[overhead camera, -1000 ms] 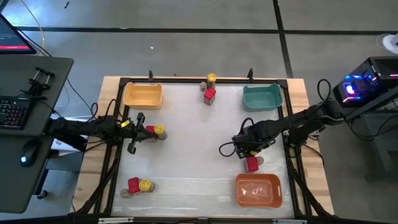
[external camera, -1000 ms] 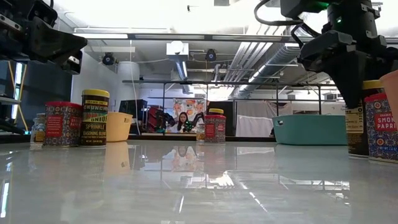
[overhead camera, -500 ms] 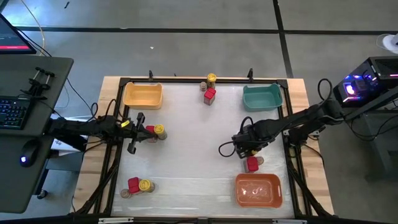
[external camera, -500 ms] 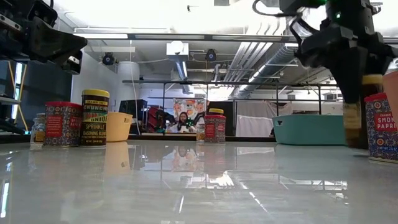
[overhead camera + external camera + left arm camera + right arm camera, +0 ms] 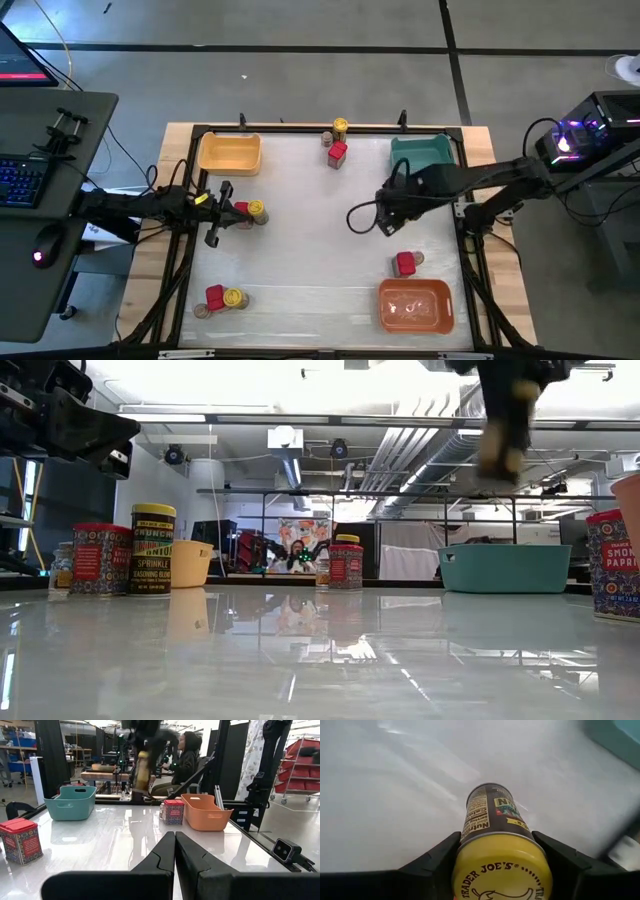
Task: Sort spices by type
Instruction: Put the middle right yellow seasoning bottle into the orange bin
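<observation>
Early stage: right gripper clamping yellow-lidded jar aloft near teal bin; remaining spices unsorted, bins apparently empty.

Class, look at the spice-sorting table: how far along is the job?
Done: little. The yellow bin and orange bin look empty, and the arm partly hides the teal bin. In hand: the right gripper holds a yellow-lidded jar above the table; the left gripper waits shut at the left side. Left: four mixed clusters of tins and jars.
</observation>
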Robot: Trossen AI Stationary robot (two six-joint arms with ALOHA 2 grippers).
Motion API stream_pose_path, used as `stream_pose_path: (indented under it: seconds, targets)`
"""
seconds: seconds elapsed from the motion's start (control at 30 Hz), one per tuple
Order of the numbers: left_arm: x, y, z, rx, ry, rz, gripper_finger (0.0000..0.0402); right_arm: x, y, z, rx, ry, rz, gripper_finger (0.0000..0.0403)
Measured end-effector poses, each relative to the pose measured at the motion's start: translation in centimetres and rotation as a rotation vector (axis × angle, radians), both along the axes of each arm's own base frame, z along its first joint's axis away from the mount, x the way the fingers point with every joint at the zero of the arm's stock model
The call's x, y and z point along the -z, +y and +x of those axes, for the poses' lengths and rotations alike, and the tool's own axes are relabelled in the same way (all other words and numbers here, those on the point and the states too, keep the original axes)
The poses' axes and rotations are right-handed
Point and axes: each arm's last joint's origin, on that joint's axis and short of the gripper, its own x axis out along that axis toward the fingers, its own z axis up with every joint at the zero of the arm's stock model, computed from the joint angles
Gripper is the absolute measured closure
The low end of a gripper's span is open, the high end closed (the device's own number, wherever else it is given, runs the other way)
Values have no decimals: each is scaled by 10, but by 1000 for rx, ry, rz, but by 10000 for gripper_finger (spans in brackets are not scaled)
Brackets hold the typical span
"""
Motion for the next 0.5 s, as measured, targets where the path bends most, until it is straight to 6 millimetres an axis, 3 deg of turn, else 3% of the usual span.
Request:
stream_pose_path:
  seconds: [0.13, 0.23, 0.37, 0.5]
  targets:
    - [0, 0, 0, 0, 0, 0, 401, -27, 33, -2, -94, -144, 89, 188]
    - [0, 0, 0, 0, 0, 0, 401, -32, 68, -12, -149, -174, 180, 188]
    - [0, 0, 0, 1, 0, 0, 401, -22, 116, -35, -173, -84, 273, 188]
    - [0, 0, 0, 1, 0, 0, 401, 4, 156, -56, -210, 65, 300, 188]
